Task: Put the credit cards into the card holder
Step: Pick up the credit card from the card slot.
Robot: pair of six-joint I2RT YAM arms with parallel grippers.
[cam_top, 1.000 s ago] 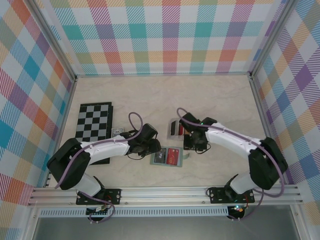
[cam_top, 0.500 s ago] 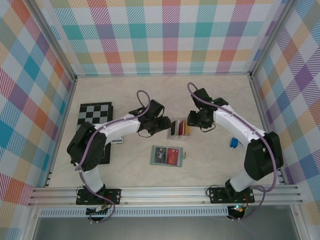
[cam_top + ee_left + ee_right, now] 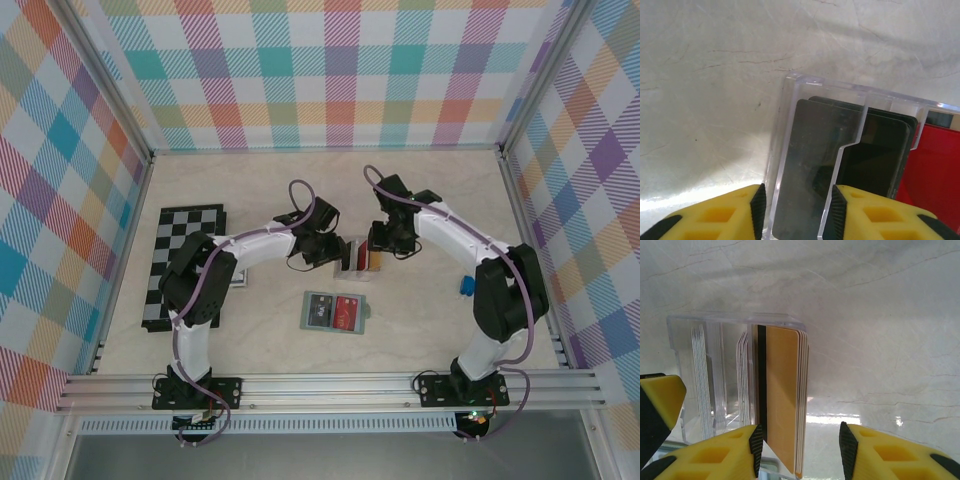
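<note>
The clear tray (image 3: pixel 362 274) stands mid-table with the credit cards on edge in it. My left gripper (image 3: pixel 335 250) is at its left end. In the left wrist view the left gripper (image 3: pixel 797 212) has both pads against the tray (image 3: pixel 790 100) end compartment, which holds a dark grey card (image 3: pixel 815 165). A black card (image 3: pixel 880 155) and a red card (image 3: pixel 935 170) stand behind it. My right gripper (image 3: pixel 378 248) is open at the tray's right end, and in its wrist view the right gripper (image 3: pixel 799 450) straddles the orange-tan card (image 3: pixel 782 390). The sage-green card holder (image 3: pixel 367 313) lies open nearer the bases, with a dark and a red card in it.
A folded chessboard (image 3: pixel 185 260) lies at the left under the left arm. A small blue object (image 3: pixel 467 285) sits at the right beside the right arm. Further card stacks (image 3: pixel 700 380) stand edge-on in the tray. Plaid walls close off three sides.
The left gripper left the card holder, went to the tray's left end and narrowed its jaws round it. The right gripper shifted from the tray's front to its right end.
</note>
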